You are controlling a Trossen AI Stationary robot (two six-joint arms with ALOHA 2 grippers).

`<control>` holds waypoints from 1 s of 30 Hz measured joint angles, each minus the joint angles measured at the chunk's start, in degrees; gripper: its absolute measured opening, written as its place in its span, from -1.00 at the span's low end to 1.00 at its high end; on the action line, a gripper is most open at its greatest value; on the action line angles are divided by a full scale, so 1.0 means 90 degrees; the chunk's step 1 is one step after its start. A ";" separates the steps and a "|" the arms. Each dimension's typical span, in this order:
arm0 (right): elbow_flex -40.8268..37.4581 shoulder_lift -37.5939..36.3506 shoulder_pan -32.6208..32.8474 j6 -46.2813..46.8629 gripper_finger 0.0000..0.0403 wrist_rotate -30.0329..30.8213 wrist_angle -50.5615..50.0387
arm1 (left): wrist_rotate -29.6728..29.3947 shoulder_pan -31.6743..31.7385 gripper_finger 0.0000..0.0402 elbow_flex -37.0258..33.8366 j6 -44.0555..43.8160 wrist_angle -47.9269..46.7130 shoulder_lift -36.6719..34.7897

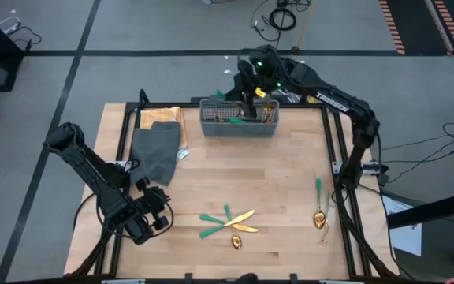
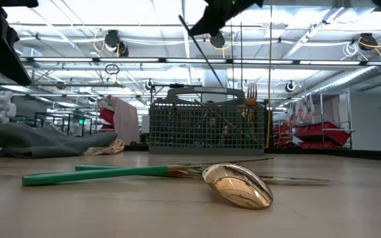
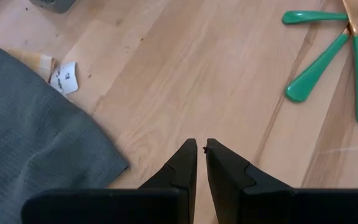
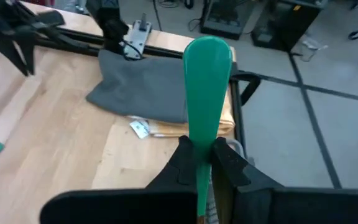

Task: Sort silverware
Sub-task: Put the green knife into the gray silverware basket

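Above the grey mesh basket (image 1: 240, 120), right gripper (image 4: 202, 152) pinches a green-handled utensil (image 4: 207, 93); releasing off-centre risks missing its compartment.

Left gripper (image 3: 201, 155), fingers nearly together and empty, waits well off from the basket.

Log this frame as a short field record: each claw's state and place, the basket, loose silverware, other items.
right claw: shut on a green-handled utensil, over the mesh basket at the table's far edge
left claw: nearly shut, empty, low over bare wood near the grey cloth
basket contents: some utensils standing inside; count unclear
loose silverware: crossed cluster at near centre; single spoon near the right edge
other: paper tag by the cloth
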 joint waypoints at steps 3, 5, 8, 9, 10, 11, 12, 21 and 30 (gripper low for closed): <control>-0.1193 -0.0560 -0.0211 0.0041 -1.00 -0.0104 0.0994 | 0.0007 0.0000 -0.78 0.0000 0.0000 0.0014 0.0000; -0.2063 -0.1005 -0.0394 0.0202 -1.00 -0.0390 0.1796 | 0.0010 0.0000 -0.78 0.0000 0.0001 0.0012 0.0000; -0.3371 -0.1624 -0.0658 0.0544 -1.00 -0.0686 0.3342 | 0.0007 0.0007 -0.78 0.0000 0.0002 0.0002 0.0000; -0.3769 -0.1782 -0.0733 0.0644 -1.00 -0.0695 0.3794 | 0.0008 0.0019 -0.78 0.0000 0.0002 0.0006 0.0000; -0.4135 -0.1917 -0.0800 0.0711 -1.00 -0.0693 0.4178 | 0.0006 0.0022 -0.78 0.0000 -0.0001 0.0009 0.0000; -0.4499 -0.2027 -0.0861 0.0795 -1.00 -0.0695 0.4544 | -0.0001 0.0022 -0.78 0.0000 -0.0002 0.0021 0.0000; -0.4803 -0.2109 -0.0912 0.0872 -1.00 -0.0697 0.4841 | -0.0008 0.0023 -0.78 0.0000 -0.0002 0.0052 0.0000; -0.6847 -0.2109 -0.1298 0.1370 -1.00 -0.0698 0.7617 | -0.0047 0.0024 -0.78 0.0000 -0.0005 0.0210 0.0000; -0.7386 -0.1552 -0.1479 0.1982 -1.00 -0.0698 0.8515 | -0.0175 0.0024 -0.78 0.0000 -0.0007 0.0242 0.0000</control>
